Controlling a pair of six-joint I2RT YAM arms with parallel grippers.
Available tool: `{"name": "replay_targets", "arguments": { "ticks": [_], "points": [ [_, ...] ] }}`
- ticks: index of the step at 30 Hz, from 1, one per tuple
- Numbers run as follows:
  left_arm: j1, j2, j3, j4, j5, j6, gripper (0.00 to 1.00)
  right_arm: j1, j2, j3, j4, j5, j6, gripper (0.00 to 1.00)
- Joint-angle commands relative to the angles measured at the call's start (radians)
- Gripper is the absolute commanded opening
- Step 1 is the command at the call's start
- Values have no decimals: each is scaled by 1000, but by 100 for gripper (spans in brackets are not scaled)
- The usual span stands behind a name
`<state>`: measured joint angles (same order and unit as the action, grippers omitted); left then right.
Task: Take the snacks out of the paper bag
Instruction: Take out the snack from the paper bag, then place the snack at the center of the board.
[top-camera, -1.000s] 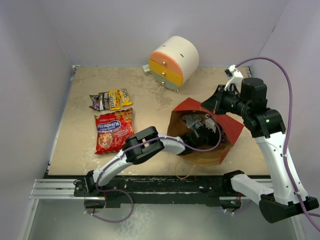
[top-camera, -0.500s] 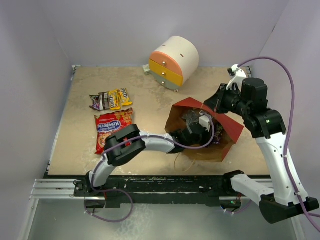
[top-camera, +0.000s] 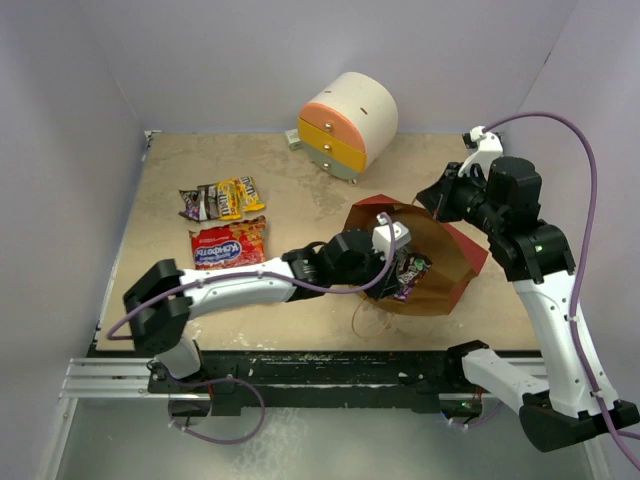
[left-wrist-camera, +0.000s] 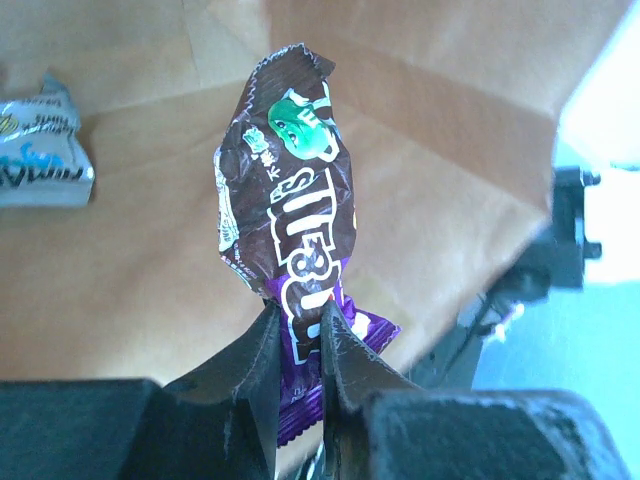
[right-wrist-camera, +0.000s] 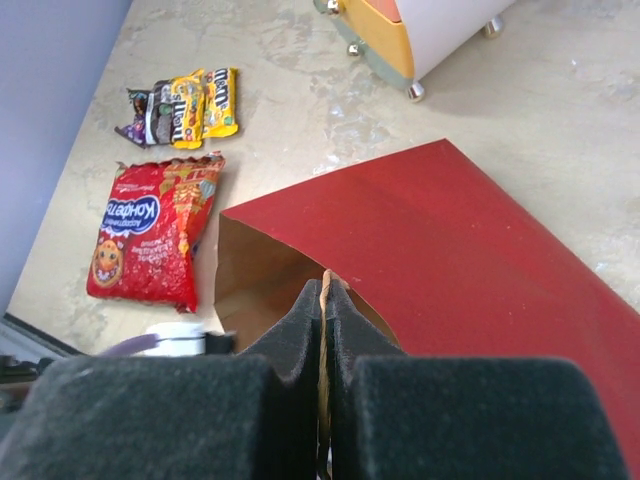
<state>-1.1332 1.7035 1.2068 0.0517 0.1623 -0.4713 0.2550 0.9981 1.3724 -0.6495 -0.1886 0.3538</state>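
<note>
**Purple packet held at the bag's mouth**

Seen from above, the left gripper (top-camera: 398, 267) held a purple packet (top-camera: 411, 272) at the mouth of the bag (top-camera: 455, 262). The bag lay tipped, right of centre on the table (top-camera: 300, 190), its mouth toward the left arm. The right gripper (top-camera: 438, 197) pinched the bag's cord handle. A round white cabinet (top-camera: 350, 118) with orange and yellow drawers stood behind the bag, apart from it. A red crisp packet (top-camera: 228, 247) and a row of candy packets (top-camera: 222, 198) lay well to the left. The table was tan and mottled, boxed in by pale lilac walls (top-camera: 70, 120).

In the left wrist view, the fingers were clamped on the packet's lower end. The packet rose above them against the kraft lining. A silver packet (left-wrist-camera: 40, 150) lay on the paper, apart.

In the right wrist view, the fingers were pressed together on the thin cord handle. The bag's red side spread out to the right.
</note>
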Motion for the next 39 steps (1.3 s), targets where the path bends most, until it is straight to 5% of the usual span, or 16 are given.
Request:
{"name": "replay_targets", "arguments": {
  "ticks": [1, 10, 21, 24, 31, 39],
  "points": [
    [1, -184, -56, -156, -4, 77, 0, 0, -24, -13, 88, 37, -48, 0],
    [1, -536, -22, -539, -215, 89, 0, 0, -74, -84, 149, 50, -71, 0],
    [32, -668, 89, -923, -919, -68, 0, 0, -126, -157, 146, -10, -55, 0],
    [206, -567, 95, -961, -871, -155, 0, 0, -120, -160, 127, -37, -57, 0],
    [549, -266, 158, -701, -499, -111, 0, 0, -79, -129, 106, -103, -87, 0],
    [741, 339, 697, -846, -313, -5, 0, 30, -86, -114, 91, -66, -140, 0]
  ]
}}
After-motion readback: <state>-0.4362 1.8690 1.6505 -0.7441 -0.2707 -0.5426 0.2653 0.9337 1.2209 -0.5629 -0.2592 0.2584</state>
